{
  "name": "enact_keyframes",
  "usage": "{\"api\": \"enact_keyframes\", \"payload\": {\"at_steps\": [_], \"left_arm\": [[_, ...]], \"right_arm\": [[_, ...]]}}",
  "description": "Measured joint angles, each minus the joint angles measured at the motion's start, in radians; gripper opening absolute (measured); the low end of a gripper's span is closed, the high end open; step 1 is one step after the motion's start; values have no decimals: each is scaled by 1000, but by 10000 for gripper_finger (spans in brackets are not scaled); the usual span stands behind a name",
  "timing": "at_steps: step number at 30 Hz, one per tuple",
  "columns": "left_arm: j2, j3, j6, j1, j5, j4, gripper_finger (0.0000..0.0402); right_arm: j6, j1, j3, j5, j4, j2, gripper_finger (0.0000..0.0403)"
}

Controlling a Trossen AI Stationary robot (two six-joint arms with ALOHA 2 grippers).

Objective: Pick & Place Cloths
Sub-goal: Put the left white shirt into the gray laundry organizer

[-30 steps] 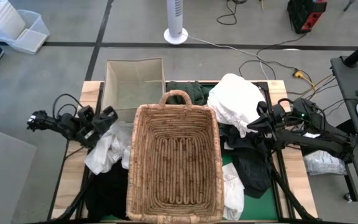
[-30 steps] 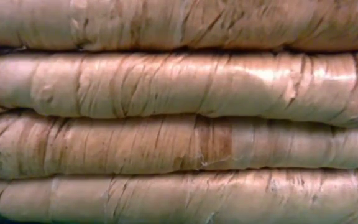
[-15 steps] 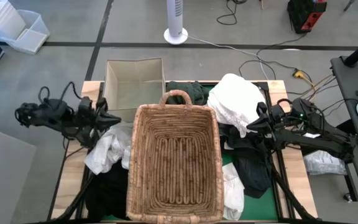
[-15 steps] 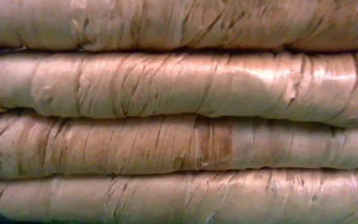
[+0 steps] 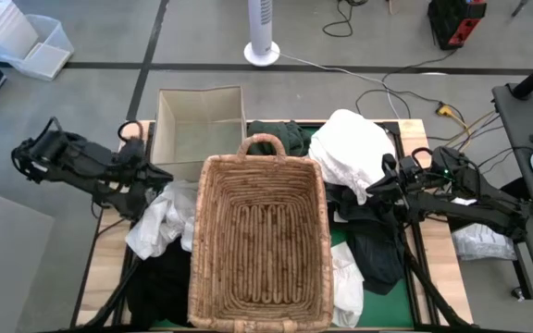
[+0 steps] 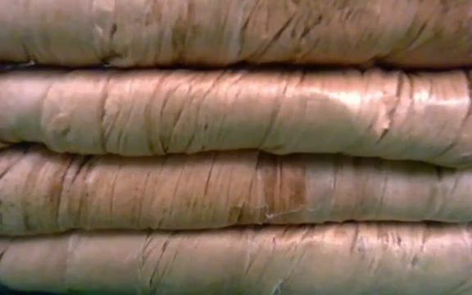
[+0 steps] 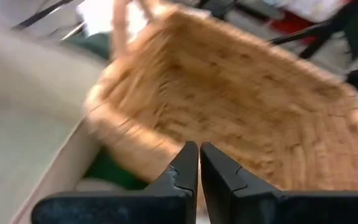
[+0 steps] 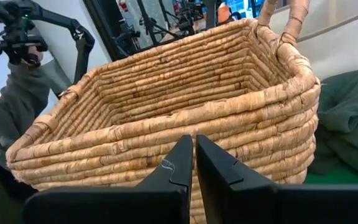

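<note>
The big woven wicker basket [image 5: 259,245] sits empty mid-surface, crumpled white and dark cloths [image 5: 160,222] heaped either side, so all remains; both tools closed on nothing, right tool [image 5: 378,188] unmoved, left tool [image 5: 160,173] swung farther left since.

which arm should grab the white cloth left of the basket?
Left, probably. The left gripper is shut, empty, high above that white cloth; the right gripper sits across the wicker basket.
</note>
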Motion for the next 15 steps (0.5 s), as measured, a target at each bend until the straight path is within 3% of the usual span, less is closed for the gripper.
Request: {"api": "enact_keyframes", "payload": {"at_steps": [7, 15], "left_arm": [[15, -74, -44, -44, 106, -57, 0], [22, -195, -213, -169, 156, -157, 0]], "right_arm": [[13, 0, 0, 1, 5, 0, 13], [29, 0, 0, 1, 5, 0, 13]]}}
